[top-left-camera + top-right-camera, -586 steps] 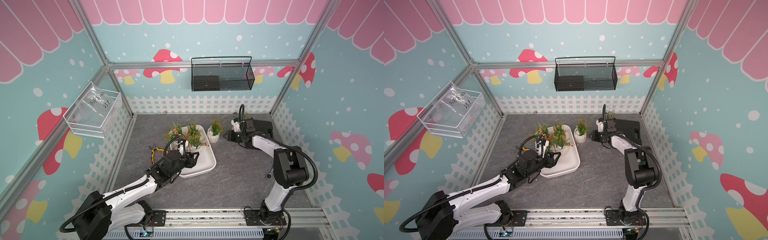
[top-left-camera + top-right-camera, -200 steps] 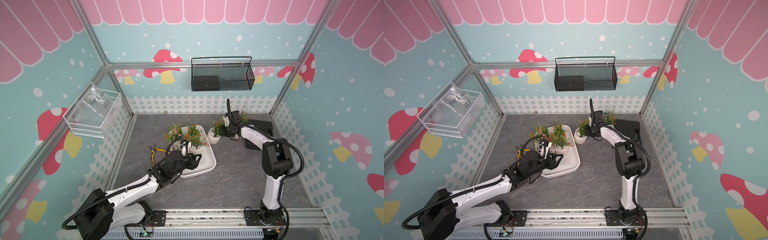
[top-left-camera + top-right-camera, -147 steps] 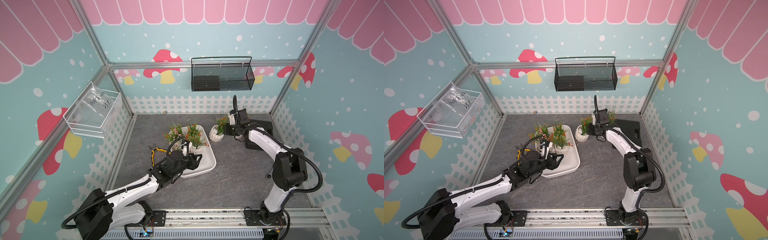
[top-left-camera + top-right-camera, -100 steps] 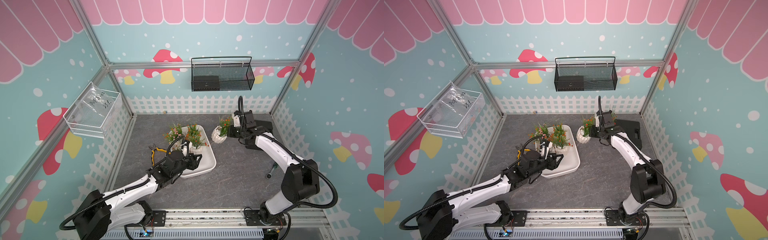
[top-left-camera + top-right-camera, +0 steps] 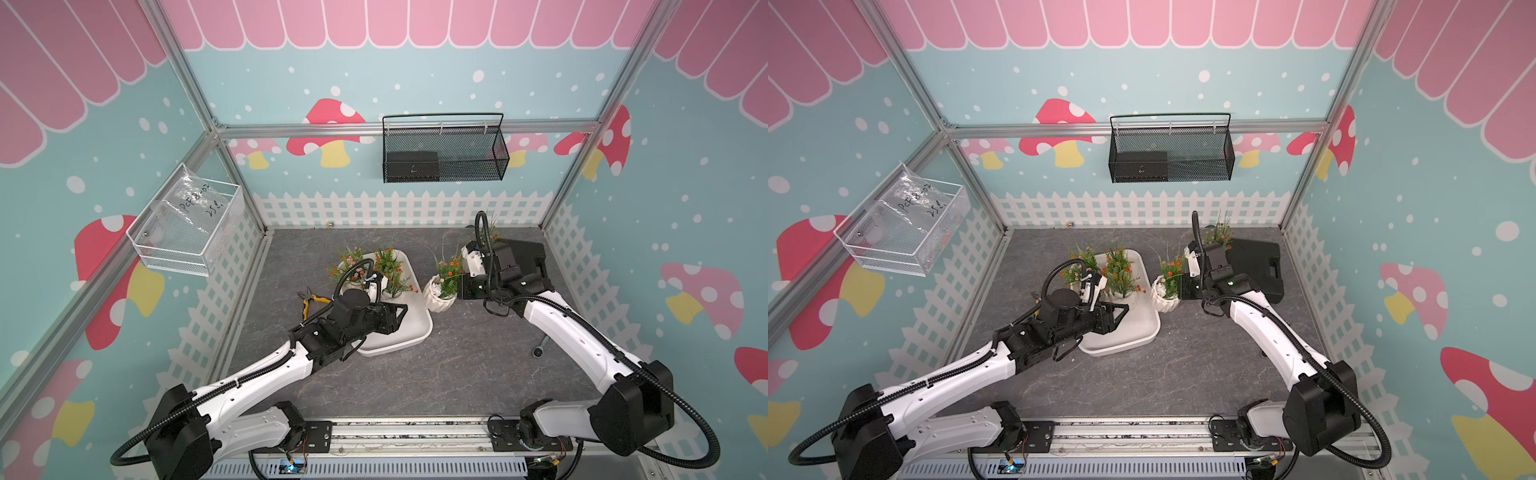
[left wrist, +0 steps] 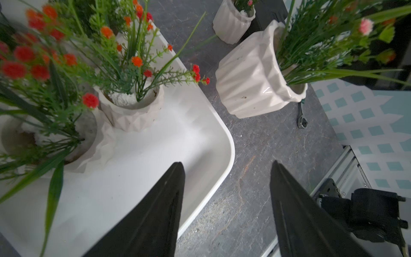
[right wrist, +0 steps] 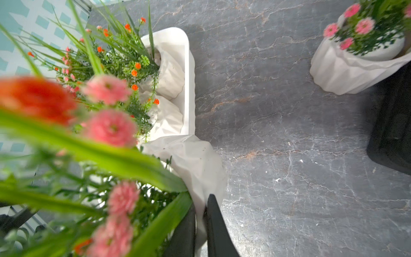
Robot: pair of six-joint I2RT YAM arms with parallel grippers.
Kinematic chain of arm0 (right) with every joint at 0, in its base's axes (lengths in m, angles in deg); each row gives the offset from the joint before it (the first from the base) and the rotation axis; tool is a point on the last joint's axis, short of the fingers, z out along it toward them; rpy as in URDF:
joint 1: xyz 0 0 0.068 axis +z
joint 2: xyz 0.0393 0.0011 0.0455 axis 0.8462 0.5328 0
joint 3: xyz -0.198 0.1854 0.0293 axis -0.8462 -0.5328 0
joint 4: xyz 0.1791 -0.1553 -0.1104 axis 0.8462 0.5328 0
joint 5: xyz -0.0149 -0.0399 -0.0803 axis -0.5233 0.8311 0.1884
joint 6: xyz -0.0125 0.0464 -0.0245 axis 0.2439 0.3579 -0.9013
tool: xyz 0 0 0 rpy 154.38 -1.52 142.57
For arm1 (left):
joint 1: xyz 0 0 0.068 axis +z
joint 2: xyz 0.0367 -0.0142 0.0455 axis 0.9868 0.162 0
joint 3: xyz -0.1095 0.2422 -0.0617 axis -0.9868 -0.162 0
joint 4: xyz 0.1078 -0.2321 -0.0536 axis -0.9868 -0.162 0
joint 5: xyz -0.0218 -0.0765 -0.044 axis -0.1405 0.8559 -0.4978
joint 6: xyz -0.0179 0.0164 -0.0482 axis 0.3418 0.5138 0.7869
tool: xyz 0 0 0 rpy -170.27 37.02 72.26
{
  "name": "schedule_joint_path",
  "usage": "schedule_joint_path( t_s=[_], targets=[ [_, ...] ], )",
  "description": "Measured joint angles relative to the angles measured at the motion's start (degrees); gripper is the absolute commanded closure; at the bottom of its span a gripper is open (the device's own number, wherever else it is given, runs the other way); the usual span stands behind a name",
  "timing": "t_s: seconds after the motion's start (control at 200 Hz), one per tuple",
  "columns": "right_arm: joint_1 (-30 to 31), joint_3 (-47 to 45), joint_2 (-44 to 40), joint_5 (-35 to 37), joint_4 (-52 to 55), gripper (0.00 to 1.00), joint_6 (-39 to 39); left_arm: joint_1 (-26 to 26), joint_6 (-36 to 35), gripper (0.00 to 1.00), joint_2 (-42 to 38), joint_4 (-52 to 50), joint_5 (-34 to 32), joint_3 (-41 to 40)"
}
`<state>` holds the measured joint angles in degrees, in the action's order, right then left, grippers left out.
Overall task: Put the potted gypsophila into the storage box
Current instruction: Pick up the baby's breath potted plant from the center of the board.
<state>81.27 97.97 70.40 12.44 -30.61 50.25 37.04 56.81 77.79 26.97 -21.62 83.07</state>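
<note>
Grey counter (image 5: 457,374) mid-frame, storage box (image 5: 411,330) is holding potted gypsophila (image 5: 388,266); my right claw (image 7: 201,207) is pinching another pot (image 5: 438,297), left claw (image 6: 228,163) hanging half-open, empty.

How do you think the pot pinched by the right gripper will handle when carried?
The pot looks glossy, so probably slippery. The right gripper pinches only its rim, and it tilts, so it may swing. Its sprigs look floppy.
</note>
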Motion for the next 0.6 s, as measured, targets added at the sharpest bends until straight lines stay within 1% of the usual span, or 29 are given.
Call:
schedule_joint_path(
  t_s=[0.135, 0.29, 0.48, 0.6],
  targets=[
    [2.93, 0.00, -0.04, 0.04, 1.53, 1.00, -0.55, 0.00, 0.85, 0.37, -2.91, -5.27, 1.38, 0.11],
    [5.97, 0.11, -0.04, 0.07, 3.63, 1.00, -0.70, 0.00, 1.33, 0.37, -9.66, -10.10, 1.75, -0.02],
    [9.25, 0.96, -0.04, 0.15, 5.09, 1.00, -0.66, 0.00, 2.40, 0.39, -18.21, -16.83, 0.83, -1.31],
    [11.76, 1.73, 0.20, 0.07, 5.07, 1.00, -0.26, 0.00, 2.71, 0.41, -22.08, -20.98, -0.15, -1.84]
  ],
)
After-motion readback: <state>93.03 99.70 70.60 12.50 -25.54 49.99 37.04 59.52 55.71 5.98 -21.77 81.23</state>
